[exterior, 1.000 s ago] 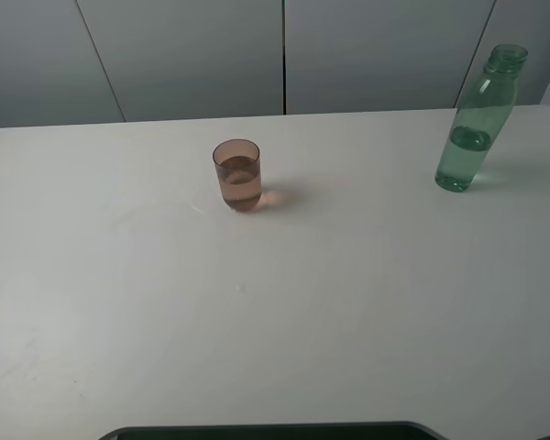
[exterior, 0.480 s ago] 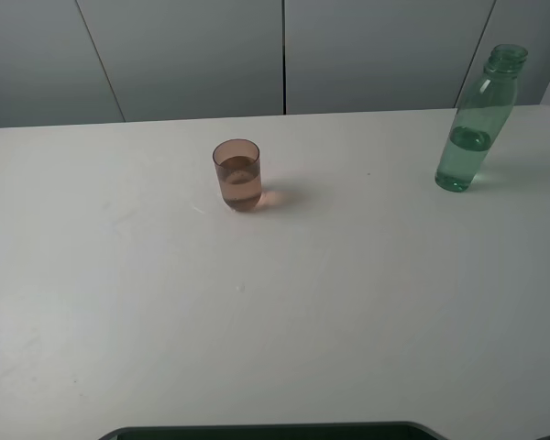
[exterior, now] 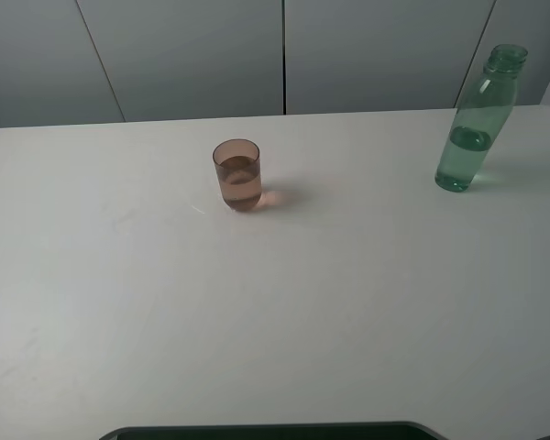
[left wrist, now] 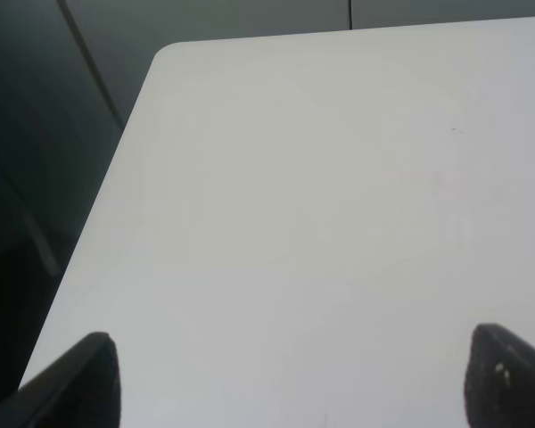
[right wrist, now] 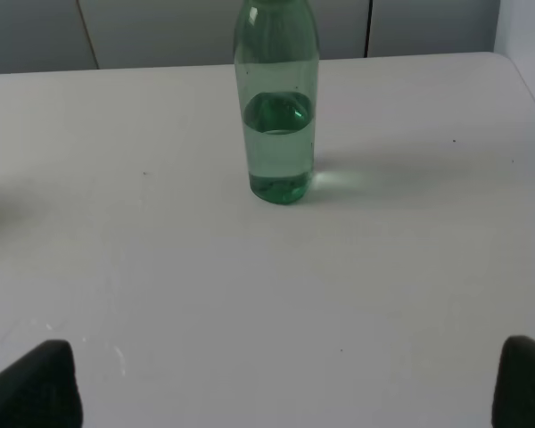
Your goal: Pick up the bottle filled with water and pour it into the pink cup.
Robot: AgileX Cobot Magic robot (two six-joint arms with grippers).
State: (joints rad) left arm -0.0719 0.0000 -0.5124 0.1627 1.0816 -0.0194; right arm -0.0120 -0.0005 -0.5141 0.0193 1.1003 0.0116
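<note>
The green bottle [exterior: 472,128] stood upright at the table's [exterior: 284,312] far right – uncapped, part-filled, probably slippery. Grasp mid-body, keep level. Both grippers – left [left wrist: 290,379], right [right wrist: 285,388] – were spread, empty.

A broad white table [exterior: 284,312] with rounded corners is filling most of the high view, its matte top showing faint scuffs and a few small dark specks. Behind it, grey wall panels [exterior: 192,55] are standing side by side, split by thin dark seams, some upright and some slanting. Soft, even light is falling across everything. Beyond the table's left edge the space is lying in deep shadow.
</note>
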